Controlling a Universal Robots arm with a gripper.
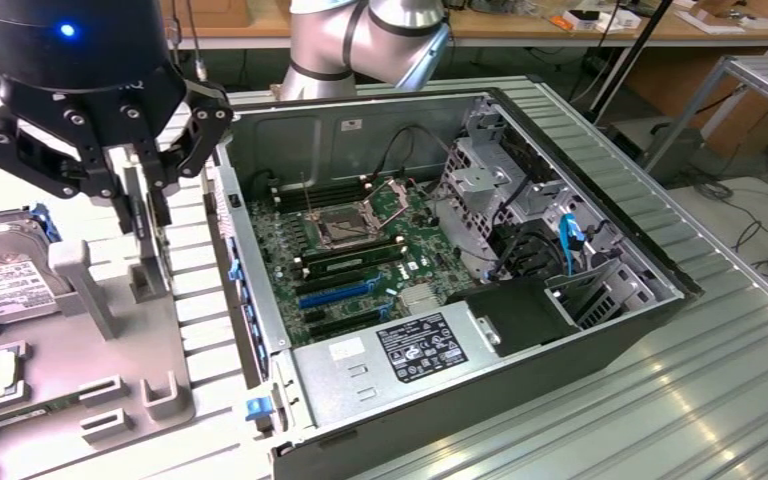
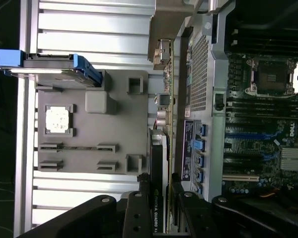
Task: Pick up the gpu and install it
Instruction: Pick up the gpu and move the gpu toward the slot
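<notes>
The gpu [image 1: 151,265] hangs on edge in my gripper, lifted out of the grey holder tray [image 1: 117,340], at the exterior view's left beside the open computer case [image 1: 624,270]. My gripper [image 1: 144,225] holds it from above, one finger on each face, shut on the card. In the wrist view the gpu [image 2: 159,158] shows edge-on, dark with a printed label, and my gripper [image 2: 159,182] has both black fingers [image 2: 139,203] pressed against it. The card's lower edge is clear of the tray [image 2: 119,124]. The motherboard [image 1: 357,240] lies bare inside the case, with blue expansion slots [image 1: 337,295].
A silver hard drive [image 1: 4,270] with blue rails stands in the tray further toward the exterior view's left. A processor chip [image 2: 58,120] and a memory stick [image 1: 31,412] lie in the tray too. The case's side wall [image 1: 237,260] rises close beside the gpu. A power supply [image 1: 411,350] fills the case's near corner.
</notes>
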